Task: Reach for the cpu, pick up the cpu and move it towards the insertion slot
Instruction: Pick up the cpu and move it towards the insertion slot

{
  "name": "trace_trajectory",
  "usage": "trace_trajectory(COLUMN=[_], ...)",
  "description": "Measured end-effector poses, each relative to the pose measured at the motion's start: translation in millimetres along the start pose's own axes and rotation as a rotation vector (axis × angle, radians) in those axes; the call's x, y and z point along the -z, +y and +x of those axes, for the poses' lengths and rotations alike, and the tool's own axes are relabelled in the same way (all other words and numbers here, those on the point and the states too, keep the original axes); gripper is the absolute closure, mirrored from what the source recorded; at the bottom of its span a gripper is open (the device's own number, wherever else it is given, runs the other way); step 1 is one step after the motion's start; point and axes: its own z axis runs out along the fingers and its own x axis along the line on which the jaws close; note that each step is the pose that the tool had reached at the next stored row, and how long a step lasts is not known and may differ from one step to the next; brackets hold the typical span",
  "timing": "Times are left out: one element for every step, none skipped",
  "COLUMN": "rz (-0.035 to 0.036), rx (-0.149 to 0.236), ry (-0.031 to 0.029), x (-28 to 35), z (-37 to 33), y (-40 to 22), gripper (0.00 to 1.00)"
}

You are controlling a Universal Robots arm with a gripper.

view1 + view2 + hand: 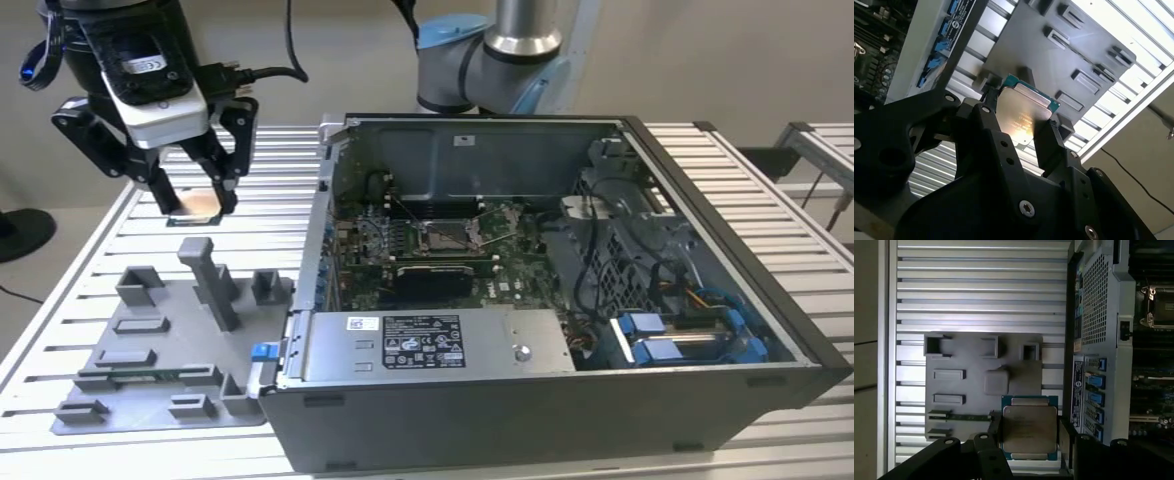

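Observation:
The cpu (198, 206) is a small flat square chip with a tan edge, and my gripper (195, 196) is shut on it. It hangs in the air at the exterior view's left, above the slatted table and beyond the grey tray (147, 405). In both wrist views the cpu (1024, 112) (1029, 430) shows its silvery top and green rim, clamped between the two black fingers (1046, 142) (1065, 436). The insertion slot (441, 237), a shiny metal frame with a dark centre, lies on the green motherboard inside the open computer case, well to the exterior view's right of the gripper.
The open case's side wall (320, 210) stands between the gripper and the motherboard. The grey tray (1019, 375) carries several raised blocks and a tall post (214, 285). A power supply (427, 342) fills the case's front, with cables and blue connectors (681, 335) at the right.

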Motion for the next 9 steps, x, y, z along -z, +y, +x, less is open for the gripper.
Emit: trace_trajectory(rz=[0.0000,0.0000,0.0000,0.0000,-0.0001,0.0000,-0.0001,0.0000,0.0000], rx=[0.000,0.000,0.000,0.000,0.000,0.000,0.000,0.000,0.000], ry=[0.0000,-0.0001,-0.0001,-0.0001,-0.0001,-0.0001,-0.0001,0.0000,0.0000], x=[0.0,0.0,0.0,0.0,-0.1,0.0,0.0,0.0,0.0], z=[-1.3,-2.5,-3.7,-4.9,-6.2,-7.4,-8.7,-9.9,-11.1], y=[0.0,0.0,0.0,0.0,0.0,0.0,0.0,0.0,0.0], gripper=[1.00,1.00,1.00,1.00,1.00,1.00,1.00,1.00,1.00])
